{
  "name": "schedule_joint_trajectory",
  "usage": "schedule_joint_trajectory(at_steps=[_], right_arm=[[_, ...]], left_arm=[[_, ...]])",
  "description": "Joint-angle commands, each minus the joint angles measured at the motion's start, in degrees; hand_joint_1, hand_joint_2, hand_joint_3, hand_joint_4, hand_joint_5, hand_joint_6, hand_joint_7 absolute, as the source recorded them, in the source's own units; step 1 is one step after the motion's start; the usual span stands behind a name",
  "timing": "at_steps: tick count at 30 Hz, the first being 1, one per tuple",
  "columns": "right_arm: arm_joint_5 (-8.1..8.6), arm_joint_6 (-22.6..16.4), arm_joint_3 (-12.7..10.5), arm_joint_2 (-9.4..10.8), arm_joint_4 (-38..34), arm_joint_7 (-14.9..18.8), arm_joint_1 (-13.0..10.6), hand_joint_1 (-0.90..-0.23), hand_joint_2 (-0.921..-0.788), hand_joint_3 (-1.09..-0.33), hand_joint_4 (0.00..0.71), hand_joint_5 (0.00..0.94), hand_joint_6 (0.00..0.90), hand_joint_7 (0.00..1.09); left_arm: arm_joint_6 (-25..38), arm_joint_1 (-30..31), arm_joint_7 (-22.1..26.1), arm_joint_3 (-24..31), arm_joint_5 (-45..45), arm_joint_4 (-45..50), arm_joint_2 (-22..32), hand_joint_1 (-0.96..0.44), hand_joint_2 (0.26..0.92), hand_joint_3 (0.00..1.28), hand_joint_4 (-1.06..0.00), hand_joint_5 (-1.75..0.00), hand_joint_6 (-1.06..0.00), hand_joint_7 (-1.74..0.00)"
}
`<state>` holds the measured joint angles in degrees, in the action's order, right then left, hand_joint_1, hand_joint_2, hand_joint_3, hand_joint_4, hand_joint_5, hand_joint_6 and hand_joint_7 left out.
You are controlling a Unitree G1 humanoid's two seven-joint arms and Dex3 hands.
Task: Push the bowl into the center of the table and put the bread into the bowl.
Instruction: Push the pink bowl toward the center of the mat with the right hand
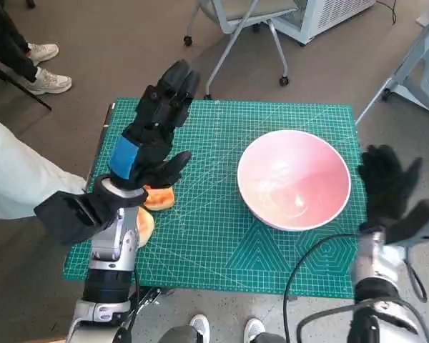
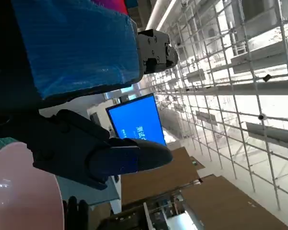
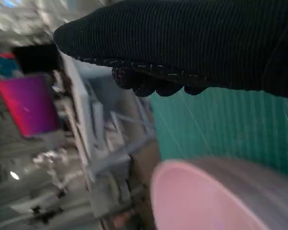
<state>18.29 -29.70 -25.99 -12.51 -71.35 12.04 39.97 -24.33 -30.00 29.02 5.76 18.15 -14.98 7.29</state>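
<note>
Saw bowl [image 1: 294, 180] on the mat [image 1: 222, 243] toward its right edge, bread [image 1: 159, 198] near the left edge. Found left hand [image 1: 155, 132] raised above the bread, fingers spread, empty. Found right hand [image 1: 386, 182] just beside the bowl's right rim, fingers apart.

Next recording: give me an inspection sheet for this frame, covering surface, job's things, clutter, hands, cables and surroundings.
Surface: green cutting mat covering the small table.
Job's things: pink bowl on the mat's right half, empty; bread near the left edge, partly hidden under the left hand.
Clutter: nothing seen.
Hands: left hand raised above the mat, fingers spread, holding nothing; right hand beside the bowl's right rim, holding nothing, contact unclear.
Cables: black cable looping over the mat's front right part.
Surroundings: chair on wheels behind the table; a person's shoes at far left.
</note>
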Motion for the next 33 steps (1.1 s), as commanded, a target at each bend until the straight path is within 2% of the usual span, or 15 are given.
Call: schedule_joint_trajectory(at_steps=[1, 8, 15, 33], right_arm=[[0.3, 2.58, -0.37, 2.02, -1.44, -0.87, 1.06, -0.566, -0.921, -0.862, 0.121, 0.009, 0.124, 0.27], [0.83, 4.74, -1.11, 4.38, -2.05, -0.42, 3.64, -0.565, -0.921, -0.858, 0.132, 0.012, 0.143, 0.27], [0.67, 6.14, -1.28, 6.54, -2.18, 0.02, 6.28, -0.573, -0.921, -0.856, 0.118, 0.003, 0.141, 0.27], [0.65, 9.54, -1.72, 9.95, -3.14, 1.14, 10.88, -0.556, -0.921, -0.856, 0.113, 0.004, 0.142, 0.24]], left_arm=[[-0.59, 1.4, -0.05, 0.6, -0.28, 1.08, 1.01, -0.58, 0.921, 0.44, -0.02, -0.01, 0.0, -0.27], [-0.49, 2.4, -0.62, 1.25, -0.29, 2.26, 1.88, -0.58, 0.921, 0.44, -0.02, -0.01, 0.0, -0.27], [-0.23, 3.81, -1.39, 1.94, -0.41, 3.88, 2.71, -0.6, 0.921, 0.43, -0.03, -0.01, 0.0, -0.27], [0.71, 7.38, -3.44, 2.73, -0.2, 7.47, 3.53, -0.61, 0.921, 0.42, -0.04, -0.01, 0.0, -0.27]])
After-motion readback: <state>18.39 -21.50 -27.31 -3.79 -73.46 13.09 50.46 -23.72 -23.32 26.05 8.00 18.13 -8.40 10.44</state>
